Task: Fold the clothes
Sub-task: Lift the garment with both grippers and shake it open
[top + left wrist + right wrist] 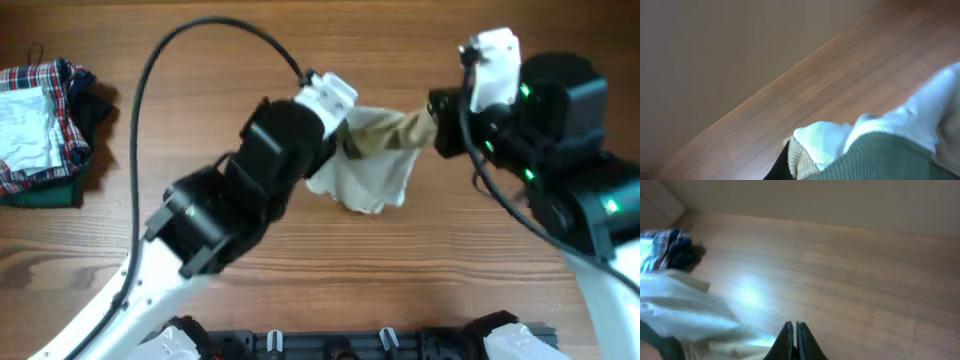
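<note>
The clothes (365, 175), a small white garment with tan parts and olive-green trim, hang lifted between my two grippers over the middle of the table. My left gripper (347, 140) is shut on its left end. The left wrist view shows white, tan and green fabric (880, 150) bunched against one dark finger (782, 167). My right gripper (437, 128) holds the tan right end, pulled taut. In the right wrist view its fingertips (795, 335) are pressed together, with the white fabric (685, 310) trailing to the left.
A stack of clothes lies at the table's left edge: a red-and-blue plaid garment (45, 110) on a dark green folded cloth (40, 192). It also shows in the right wrist view (665, 250). Bare wooden table (450, 260) lies around the arms.
</note>
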`<act>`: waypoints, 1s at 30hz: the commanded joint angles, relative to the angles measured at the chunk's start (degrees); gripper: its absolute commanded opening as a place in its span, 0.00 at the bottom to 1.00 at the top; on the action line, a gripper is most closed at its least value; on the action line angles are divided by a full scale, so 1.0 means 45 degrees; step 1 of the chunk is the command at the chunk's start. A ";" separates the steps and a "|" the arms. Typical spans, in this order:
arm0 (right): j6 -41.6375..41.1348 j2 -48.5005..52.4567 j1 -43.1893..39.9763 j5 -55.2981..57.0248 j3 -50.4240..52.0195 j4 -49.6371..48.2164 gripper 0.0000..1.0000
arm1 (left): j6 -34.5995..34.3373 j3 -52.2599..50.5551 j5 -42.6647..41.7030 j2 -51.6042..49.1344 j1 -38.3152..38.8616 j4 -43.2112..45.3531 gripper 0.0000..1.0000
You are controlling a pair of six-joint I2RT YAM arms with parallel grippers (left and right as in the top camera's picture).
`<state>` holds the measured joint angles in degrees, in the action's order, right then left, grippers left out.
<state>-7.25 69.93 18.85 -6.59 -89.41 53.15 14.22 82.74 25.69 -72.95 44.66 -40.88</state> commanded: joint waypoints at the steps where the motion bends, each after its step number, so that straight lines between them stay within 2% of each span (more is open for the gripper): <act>1: 0.1015 0.1559 -0.0165 0.0534 -0.0170 -0.2113 0.04 | 0.0452 0.0296 -0.1234 -0.1651 -0.1928 0.1545 0.04; 5: 0.1851 0.3463 -0.0631 0.0753 -0.0170 -0.5459 0.04 | 0.0466 0.0296 -0.2594 -0.3541 -0.3759 0.5343 0.04; 9: 0.2618 0.4415 -0.1200 0.0797 -0.0170 -0.8879 0.04 | 0.0461 0.0296 -0.4998 -0.4391 -0.5100 0.9491 0.04; 13: 0.2642 0.4367 -0.1603 0.0641 -0.0170 -1.0452 0.04 | 0.0515 0.0345 -0.5615 -0.4386 -0.5489 1.1181 0.04; 15: 0.3065 0.4464 -0.1603 0.0073 -0.0160 -0.9772 0.04 | 0.0510 0.0340 -0.6407 -0.4420 -0.5552 1.0064 0.04; 18: 0.3094 0.5119 -0.1603 0.0015 -0.0155 -0.8553 0.04 | 0.0505 0.0340 -0.6523 -0.4896 -0.5547 0.8072 0.04; 23: 0.3036 0.6450 -0.1603 -0.1350 -0.0151 -0.4906 0.04 | 0.0447 0.0340 -0.6513 -0.6207 -0.5440 0.4779 0.04; 30: 0.2569 0.6499 -0.1598 -0.2137 -0.0005 -0.0515 0.04 | 0.0447 0.0340 -0.6513 -0.6203 -0.4828 0.0806 0.04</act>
<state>5.21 99.77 11.79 -11.86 -89.49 47.13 15.99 83.96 -2.94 -101.67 22.00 -32.64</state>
